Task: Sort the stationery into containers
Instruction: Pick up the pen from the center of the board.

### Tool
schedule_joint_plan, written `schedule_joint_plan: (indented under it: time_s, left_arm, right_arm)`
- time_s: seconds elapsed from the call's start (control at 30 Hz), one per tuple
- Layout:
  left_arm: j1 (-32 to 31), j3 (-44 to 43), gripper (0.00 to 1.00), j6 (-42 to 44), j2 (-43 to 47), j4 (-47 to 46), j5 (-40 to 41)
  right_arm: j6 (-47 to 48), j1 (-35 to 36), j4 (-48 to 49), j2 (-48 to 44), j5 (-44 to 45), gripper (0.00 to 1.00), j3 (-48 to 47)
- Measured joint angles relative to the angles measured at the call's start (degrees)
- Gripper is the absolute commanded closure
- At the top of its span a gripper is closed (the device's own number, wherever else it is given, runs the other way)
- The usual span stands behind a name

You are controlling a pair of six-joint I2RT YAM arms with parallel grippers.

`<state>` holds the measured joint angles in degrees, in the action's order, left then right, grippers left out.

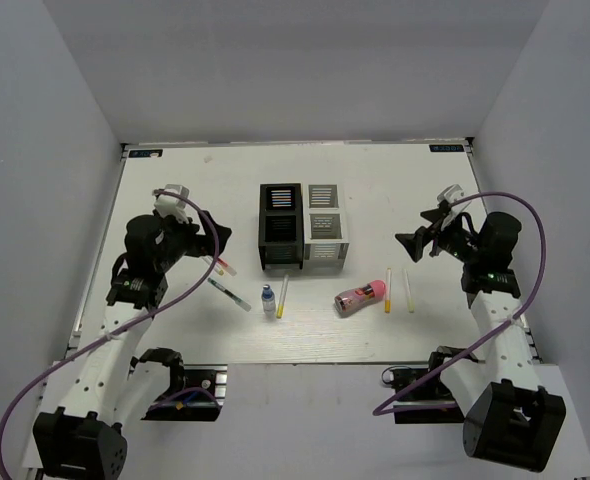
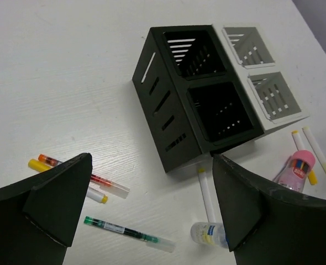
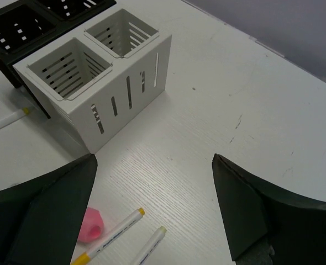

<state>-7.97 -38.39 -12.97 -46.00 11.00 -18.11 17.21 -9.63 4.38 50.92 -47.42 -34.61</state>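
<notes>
A black organiser (image 1: 280,228) and a white organiser (image 1: 325,226) stand side by side mid-table, all compartments empty. My left gripper (image 1: 213,232) is open and empty, left of the black organiser (image 2: 174,116). Below it lie a green pen (image 2: 130,234), a red pen (image 2: 96,180), a white marker (image 2: 96,195), a white pen (image 2: 207,193) and the small bottle (image 2: 207,233). My right gripper (image 1: 415,240) is open and empty, right of the white organiser (image 3: 96,83). The pink cylinder (image 1: 360,297) and two pens (image 3: 113,234) lie below it.
The pens, bottle (image 1: 268,300) and pink cylinder lie in a loose row in front of the organisers. White walls enclose the table on three sides. The table's front edge (image 1: 305,362) runs just above the arm bases.
</notes>
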Motion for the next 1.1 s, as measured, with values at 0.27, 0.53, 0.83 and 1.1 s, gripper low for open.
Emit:
schedule_joint_plan:
  time_s: [0.27, 0.53, 0.83, 1.1]
  left_arm:
    - [0.0, -1.0, 0.0, -1.1, -3.8, 2.9, 4.1]
    - [0.0, -1.1, 0.44, -2.2, -4.3, 4.0, 5.2]
    - [-0.5, -1.5, 0.0, -8.9, -8.9, 5.2, 6.2]
    - [-0.9, -2.1, 0.2, -19.1, -15.6, 9.8, 14.7]
  right_arm:
    - [2.8, 0.0, -0.5, 1.9, 6.6, 0.1, 0.0]
    - [5.9, 0.0, -1.3, 1.3, 15.9, 0.1, 0.8]
    - [11.8, 0.0, -1.5, 1.1, 24.6, 0.1, 3.6]
    - [12.2, 0.0, -6.7, 5.7, 16.4, 1.0, 2.1]
